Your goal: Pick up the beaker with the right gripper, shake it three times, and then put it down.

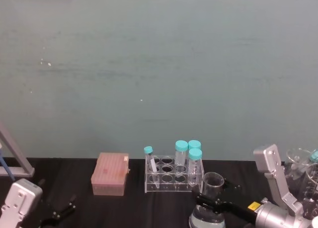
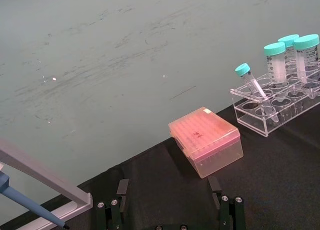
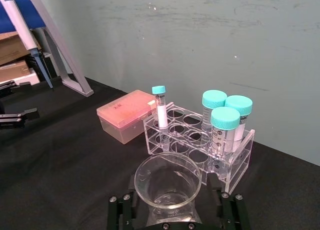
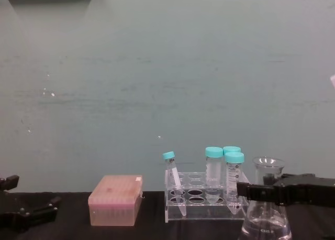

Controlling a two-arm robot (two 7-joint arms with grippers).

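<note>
**Right gripper at the flask neck, letting go**

From my station, the beaker (image 4: 266, 208) (really a clear conical flask) is at the near right of the black table (image 1: 74, 188), just in front of the clear tube rack (image 1: 173, 176) with its teal-capped tubes (image 1: 195, 158). The right gripper (image 4: 260, 192) has its black fingers (image 3: 122, 210) on either side of the neck, below the flared rim; in the right wrist view the rim sits squarely between them. I judge the fingers to be opening around the neck. I cannot tell whether the base is on the table, because it runs off the bottom of the chest view.

So as I read it, the gripper is letting go of the flask. The lift, the three shakes and the set-down would then all be done, with only the gripper's withdrawal remaining.

The left gripper (image 2: 170, 210) is parked low at the near left, its fingers spread apart with nothing between them, well away from the pink tip box (image 1: 110, 174).

As for writing: the tubes carry printed graduation marks and small labels, but I cannot read any of them. A small yellow sticker (image 1: 254, 205) sits on the right arm, its text illegible. I can make out no brand anywhere.
</note>
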